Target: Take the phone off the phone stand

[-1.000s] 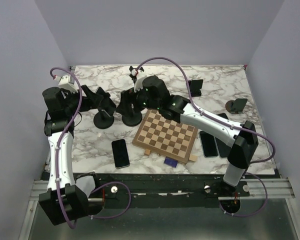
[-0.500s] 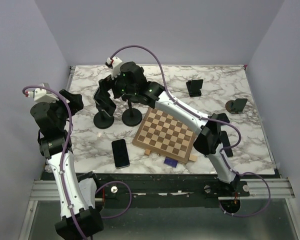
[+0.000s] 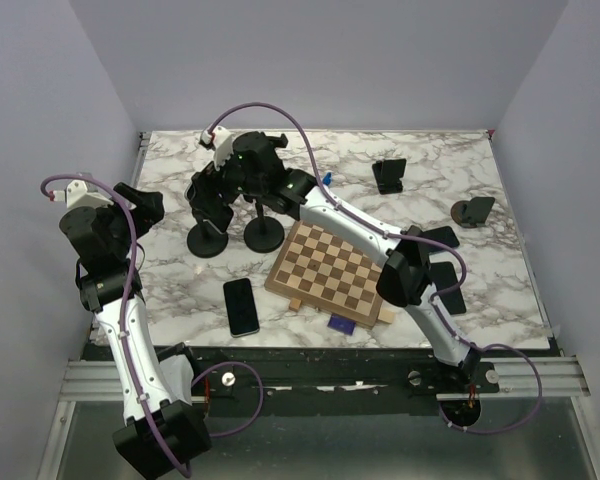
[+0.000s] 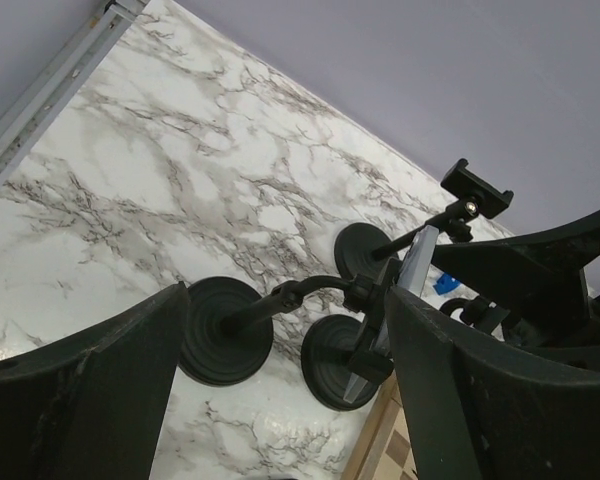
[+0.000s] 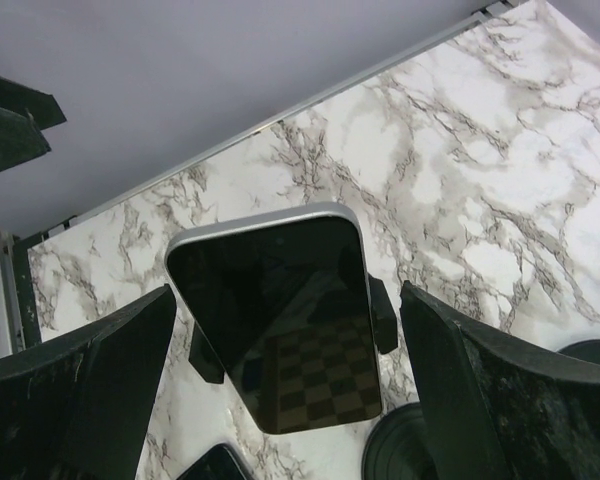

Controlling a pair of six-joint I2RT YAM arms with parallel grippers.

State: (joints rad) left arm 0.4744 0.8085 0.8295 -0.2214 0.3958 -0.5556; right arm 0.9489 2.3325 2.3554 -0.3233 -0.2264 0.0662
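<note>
A dark phone with a silver edge (image 5: 275, 320) stands upright in the black clamp of a phone stand (image 5: 383, 315). My right gripper (image 5: 288, 300) is open, one finger on each side of the phone, not touching it. In the top view the right gripper (image 3: 212, 190) covers most of the phone above the stand's round base (image 3: 208, 241). My left gripper (image 3: 145, 205) is open and empty, held up at the left. In its wrist view (image 4: 288, 300) the phone (image 4: 410, 275) shows edge-on in the stand (image 4: 225, 330).
A second stand (image 3: 264, 235) with an empty clamp (image 4: 477, 188) is next to the first. A chessboard (image 3: 332, 265) lies at the centre and a loose phone (image 3: 241, 306) in front. More phones (image 3: 445, 285) and small stands (image 3: 388, 173) are at the right.
My right arm has swung left from the middle stand to the left stand and now brackets the phone. My left arm has pulled back to the left and up.
</note>
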